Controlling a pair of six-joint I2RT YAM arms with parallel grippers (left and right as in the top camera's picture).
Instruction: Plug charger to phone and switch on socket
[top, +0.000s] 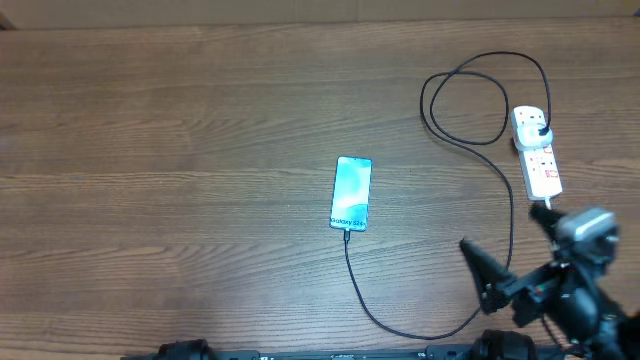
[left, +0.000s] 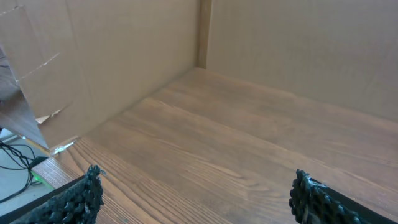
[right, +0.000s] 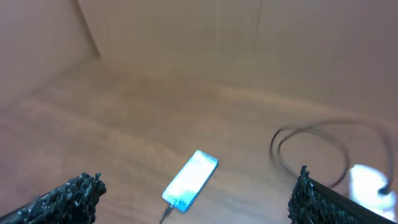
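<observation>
Nearest the robot, the left gripper (left: 198, 186) hung with its fingers spread wide and nothing between them. The right gripper (top: 478, 272) was equally wide and empty, high above the near right of the table (top: 200, 150).

The charger (top: 349, 255) ran from the phone's near edge toward the robot, curved right under the right gripper, then climbed to the socket (top: 540, 155). That slack was the main hazard. A reach for the switch could likely have hooked the cable and pulled the tip from the phone (top: 351, 193), or dragged the phone aside.

The phone lay flat mid-table with its screen lit. Whether the tip was fully seated could not be told. Farther off at the right edge, the socket carried the white plug (top: 540, 128) in the second outlet from its far end. Fingers this wide risked pressing the wrong red switch or knocking the plug. The switch's position was too small to read.

Only the overhead view showed the whole cable run and the plug. The right wrist view was blurred, giving just the phone, the cable loop and 1 corner of the socket. The left wrist view held none of these, only bare wood and cardboard walls (left: 124, 56).
</observation>
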